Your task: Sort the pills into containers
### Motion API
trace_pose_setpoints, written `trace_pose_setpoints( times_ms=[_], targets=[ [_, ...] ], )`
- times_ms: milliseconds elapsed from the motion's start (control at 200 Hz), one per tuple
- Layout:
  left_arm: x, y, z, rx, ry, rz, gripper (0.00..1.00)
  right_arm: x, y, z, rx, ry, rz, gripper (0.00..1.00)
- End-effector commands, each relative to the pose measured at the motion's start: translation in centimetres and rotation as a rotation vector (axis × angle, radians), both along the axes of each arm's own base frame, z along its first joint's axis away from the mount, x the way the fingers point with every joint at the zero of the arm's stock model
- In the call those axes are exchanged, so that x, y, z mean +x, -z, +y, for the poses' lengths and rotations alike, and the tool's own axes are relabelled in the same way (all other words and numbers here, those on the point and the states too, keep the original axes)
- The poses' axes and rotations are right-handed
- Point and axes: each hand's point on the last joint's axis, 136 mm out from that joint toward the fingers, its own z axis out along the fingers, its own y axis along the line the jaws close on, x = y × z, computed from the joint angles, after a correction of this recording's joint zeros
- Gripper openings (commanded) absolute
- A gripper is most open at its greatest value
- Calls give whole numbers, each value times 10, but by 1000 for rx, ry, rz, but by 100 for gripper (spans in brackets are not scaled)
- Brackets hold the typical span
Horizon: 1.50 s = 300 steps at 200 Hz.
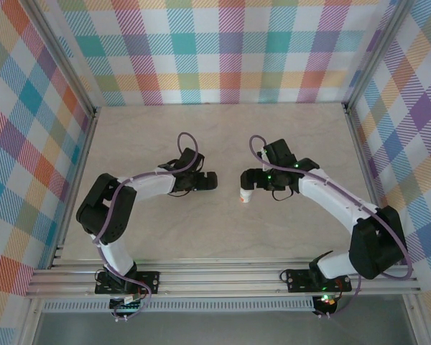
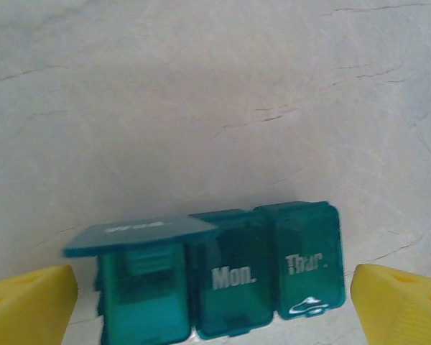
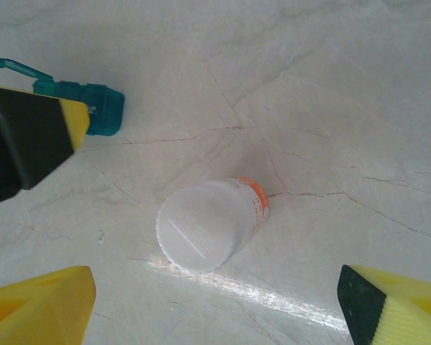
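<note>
Lying flat on the pale marbled table (image 2: 201,108), the containers (image 2: 223,277) form a teal strip of three joined compartments. The lid (image 2: 140,233) of one end compartment stands raised; its white print is too blurred to read surely, and what lies inside cannot be made out. The middle lid, shut, reads "Mon."; the other end lid, also shut, reads "Thur." The left gripper (image 2: 215,305) straddles the strip, its yellow fingertips spread wide at either end, gripping nothing. Near the strip but apart from it stands a white bottle (image 3: 210,223) with an orange mark; its print is too small to read. Beyond the strip, the right gripper (image 3: 215,305) hangs over that bottle, jaws wide apart and clear of it.
</note>
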Motion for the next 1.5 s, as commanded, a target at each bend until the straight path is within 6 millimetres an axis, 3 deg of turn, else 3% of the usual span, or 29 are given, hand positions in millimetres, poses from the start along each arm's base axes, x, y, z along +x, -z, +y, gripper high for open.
trace_pose_setpoints(
  times_ms=[0, 390, 735, 1135, 1495],
  targets=[
    [9, -7, -13, -20, -1, -26, 98, -4, -1, -4, 19, 13, 4, 89],
    [4, -10, -40, -7, 42, -29, 98, -10, 7, -11, 10, 38, 23, 89],
    [-4, -18, -62, -6, 69, -40, 98, -16, 0, -14, 27, 21, 0, 90],
    [-13, -34, -51, -15, 45, -67, 100, -14, -3, -10, 41, 14, 18, 89],
    [-23, -76, -33, -37, 59, -160, 100, -7, 3, 1, 28, -32, 76, 88]
  ],
)
